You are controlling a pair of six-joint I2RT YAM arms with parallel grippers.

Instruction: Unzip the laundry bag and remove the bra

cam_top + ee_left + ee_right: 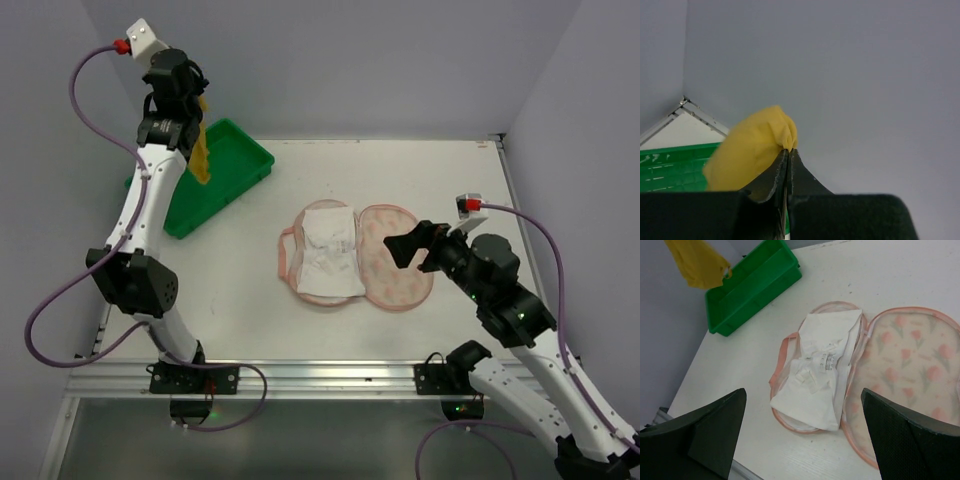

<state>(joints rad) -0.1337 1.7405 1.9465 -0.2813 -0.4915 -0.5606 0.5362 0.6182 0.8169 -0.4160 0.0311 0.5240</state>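
Observation:
The laundry bag (395, 262) lies unzipped and spread open in two halves at mid-table, its printed half (910, 355) on the right. White fabric with a care label (328, 255) fills its left half and also shows in the right wrist view (820, 375). My left gripper (192, 108) is raised high at the back left, shut on a yellow garment (203, 150), apparently the bra, which hangs over the green tray. In the left wrist view the gripper (789, 150) pinches the yellow fabric (750, 150). My right gripper (418, 245) is open and empty above the bag (802, 392).
A green plastic tray (240, 150) stands at the back left, under the hanging garment; it also shows in the right wrist view (755, 285) and the left wrist view (670, 170). The table's left edge (685, 390) runs near it. Grey walls enclose the table.

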